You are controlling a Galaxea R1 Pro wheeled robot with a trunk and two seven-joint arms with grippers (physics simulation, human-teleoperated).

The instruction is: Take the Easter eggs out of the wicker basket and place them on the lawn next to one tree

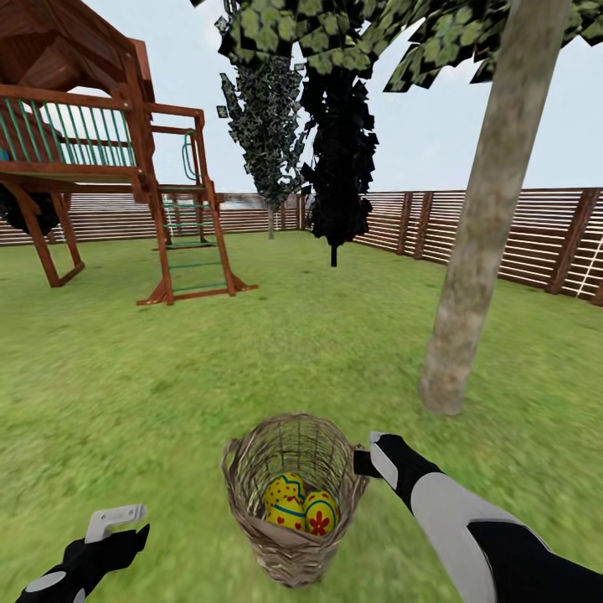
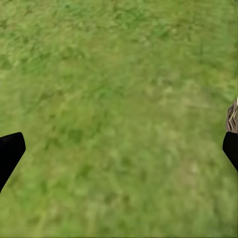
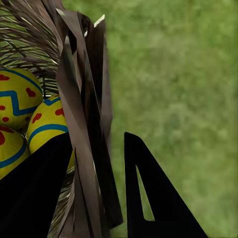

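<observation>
Eggs all inside basket held above grass, near pale tree trunk. Right gripper straddling basket wall, one finger inside by eggs, one outside, rim clamped between. Left gripper open over bare grass. Unloading not yet begun; next, probably carrying basket on toward tree.

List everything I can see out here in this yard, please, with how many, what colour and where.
Easter eggs: three, yellow with blue bands and red marks, inside the basket.
Wicker basket: one, tan-brown, held by the right gripper above the grass in front of the robot.
Tree: one, grey-beige trunk, just beyond the basket to the right.
Dark tree: one, near-black, by the fence.
Playset: one, brown wood, far left.
Fence: brown slats, along the back.
Lawn: green, all around.
Left gripper: open, above grass.
Right gripper: astride the basket's rim.
</observation>
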